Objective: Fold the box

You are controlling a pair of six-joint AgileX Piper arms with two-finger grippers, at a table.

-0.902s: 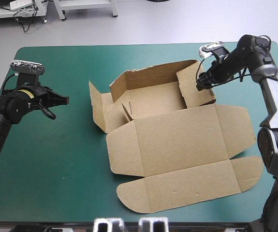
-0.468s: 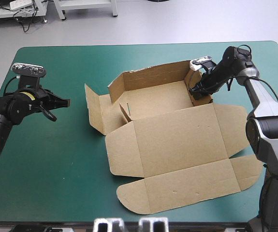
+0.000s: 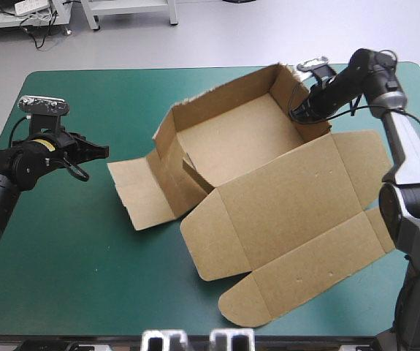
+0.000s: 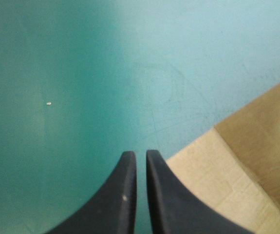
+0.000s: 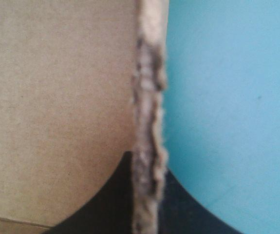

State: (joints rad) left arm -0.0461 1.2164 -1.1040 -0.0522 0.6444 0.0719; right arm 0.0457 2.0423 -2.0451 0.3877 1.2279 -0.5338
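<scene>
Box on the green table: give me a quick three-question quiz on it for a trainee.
1. True or false: the right tool is clamped on a wall of the box.
2. The left tool is: A shut on nothing, B wide open, C holding the box.
3. Fill in: the lid extends toward the table's ___ edge.
Key: 1 true; 2 A; 3 near.

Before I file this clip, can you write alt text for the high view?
A brown box sits mid-table as an open tray with raised walls, its lid spread open toward the near right. The right hand pinches the tray's far right wall, while the left hand hangs shut over the teal-green cover, clear of the box.
</scene>
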